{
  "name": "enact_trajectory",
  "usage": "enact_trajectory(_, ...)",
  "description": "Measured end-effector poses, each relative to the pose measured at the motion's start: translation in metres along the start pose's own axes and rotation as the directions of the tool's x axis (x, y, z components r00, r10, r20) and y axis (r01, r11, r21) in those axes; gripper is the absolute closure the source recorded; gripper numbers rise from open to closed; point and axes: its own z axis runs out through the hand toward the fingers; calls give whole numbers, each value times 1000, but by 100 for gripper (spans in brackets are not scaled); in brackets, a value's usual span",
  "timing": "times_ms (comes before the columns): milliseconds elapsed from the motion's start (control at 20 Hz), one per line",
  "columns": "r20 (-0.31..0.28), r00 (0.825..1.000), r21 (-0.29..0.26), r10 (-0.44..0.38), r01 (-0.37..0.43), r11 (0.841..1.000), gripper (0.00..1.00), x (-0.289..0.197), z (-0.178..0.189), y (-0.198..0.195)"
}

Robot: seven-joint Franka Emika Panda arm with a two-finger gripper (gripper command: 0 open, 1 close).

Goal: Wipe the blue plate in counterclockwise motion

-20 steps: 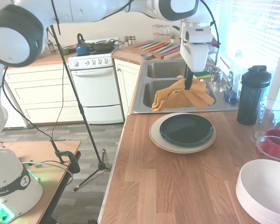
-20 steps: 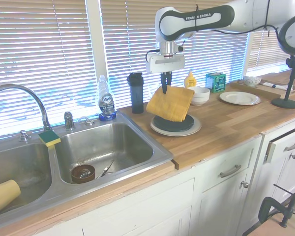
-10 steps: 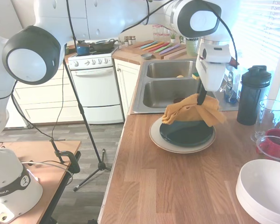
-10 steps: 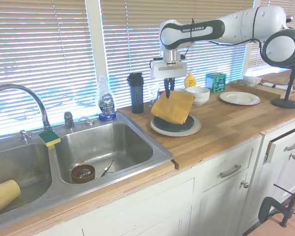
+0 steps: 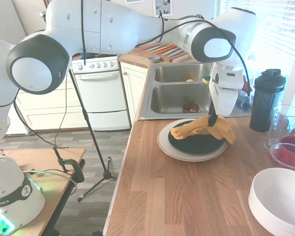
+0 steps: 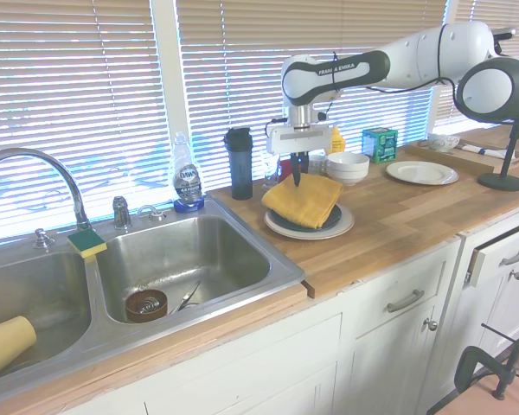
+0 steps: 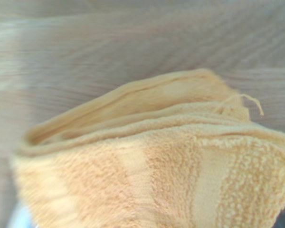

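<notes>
The blue plate (image 5: pixel 196 144) (image 6: pixel 326 220), dark and nearly black, rests on a larger cream-white plate (image 5: pixel 173 148) (image 6: pixel 340 229) on the wooden counter beside the sink. A yellow towel (image 5: pixel 202 129) (image 6: pixel 303 199) hangs over the blue plate's far side and covers much of it. My gripper (image 5: pixel 213 119) (image 6: pixel 297 179) is shut on the towel's top fold, straight above the plate. The wrist view is filled by the towel (image 7: pixel 171 175) with wood grain behind it.
A double steel sink (image 5: pixel 174 98) (image 6: pixel 190 259) lies just beyond the plates. A black shaker bottle (image 5: pixel 266 101) (image 6: pixel 239 162), a glass (image 5: pixel 285 119), a red bowl (image 5: pixel 290 151) and a big white bowl (image 5: pixel 280 199) stand near the plates. A dish soap bottle (image 6: pixel 187 181) stands by the window.
The gripper has lowered the towel onto the plates. The towel, which hung free before, now hangs folded with its lower part on the blue plate.
</notes>
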Motion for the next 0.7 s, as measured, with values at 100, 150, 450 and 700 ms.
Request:
enact_trajectory(100, 0, 1000, -6, 16, -16, 1000, 100, 5, 14, 2)
enact_trajectory(150, 0, 1000, -8, 26, -26, 1000, 100, 9, 20, 4)
enact_trajectory(450, 4, 997, 0, 74, -74, 997, 100, 28, 42, 21)
enact_trajectory(700, 1, 997, -4, 75, -75, 997, 100, 23, 43, 20)
